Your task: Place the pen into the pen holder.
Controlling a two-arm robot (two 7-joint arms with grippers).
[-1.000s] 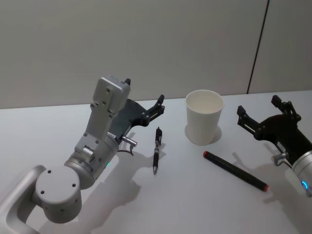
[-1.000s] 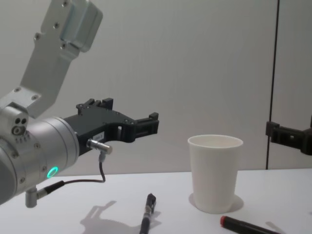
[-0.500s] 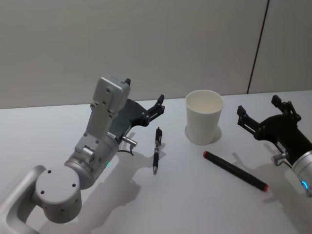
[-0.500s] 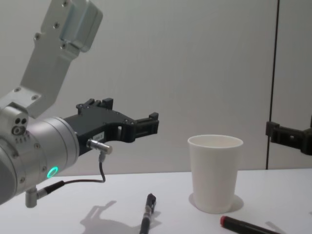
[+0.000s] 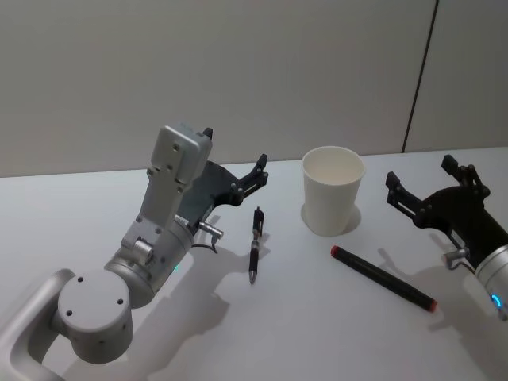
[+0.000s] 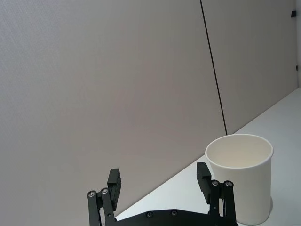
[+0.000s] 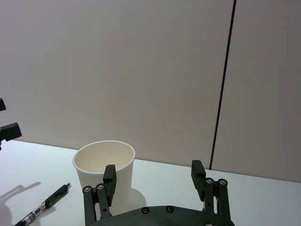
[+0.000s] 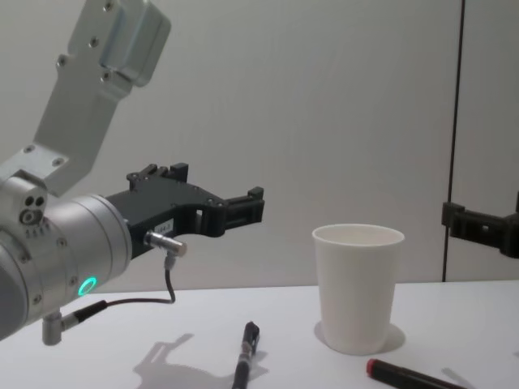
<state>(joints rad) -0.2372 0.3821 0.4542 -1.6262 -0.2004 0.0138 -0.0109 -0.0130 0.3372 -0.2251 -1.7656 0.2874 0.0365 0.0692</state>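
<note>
A black click pen (image 5: 255,244) lies flat on the white table, left of the white paper cup pen holder (image 5: 332,190). A black marker with a red end (image 5: 382,278) lies to the right of the pen, in front of the cup. My left gripper (image 5: 236,151) hovers open above the table, behind and left of the pen, with nothing between its fingers. My right gripper (image 5: 421,173) is open and empty, right of the cup. The left wrist view has the gripper (image 6: 159,178) with the cup (image 6: 240,176) beyond it. The right wrist view has the gripper (image 7: 154,172), cup (image 7: 104,176) and pen (image 7: 44,207).
The white table (image 5: 278,333) has free room in front of the pens. A grey wall stands close behind, with a dark vertical seam (image 5: 419,75). From the chest the cup (image 8: 358,288) stands upright, the pen (image 8: 245,352) to its left and the marker (image 8: 405,374) at its foot.
</note>
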